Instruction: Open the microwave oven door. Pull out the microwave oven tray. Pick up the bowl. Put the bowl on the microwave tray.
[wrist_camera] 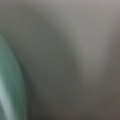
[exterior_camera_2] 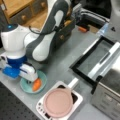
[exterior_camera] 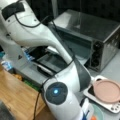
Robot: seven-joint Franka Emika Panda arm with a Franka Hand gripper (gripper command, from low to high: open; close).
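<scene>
The silver microwave oven [exterior_camera: 100, 32] [exterior_camera_2: 107, 92] stands with its door [exterior_camera_2: 96, 56] [exterior_camera: 51, 62] folded down flat, dark glass facing up. I cannot tell a tray apart from the door. The teal bowl [exterior_camera_2: 26, 86] holds an orange piece [exterior_camera_2: 36, 85] and rests on the grey counter at a front view's lower left. My gripper [exterior_camera_2: 29, 78] hangs right over the bowl's rim on the arm's side, its fingertips hidden behind the white hand. The arm covers most of the bowl [exterior_camera: 99, 113] in a front view. A strip of the teal bowl [wrist_camera: 8, 85] fills the wrist view's left edge.
A pink round dish [exterior_camera_2: 58, 103] [exterior_camera: 108, 91] with a white handle [exterior_camera_2: 73, 83] lies on a white induction cooker beside the bowl, in front of the oven. The arm's large white body [exterior_camera_2: 40, 42] looms over the bowl. A wooden drawer cabinet [exterior_camera_2: 23, 12] stands behind.
</scene>
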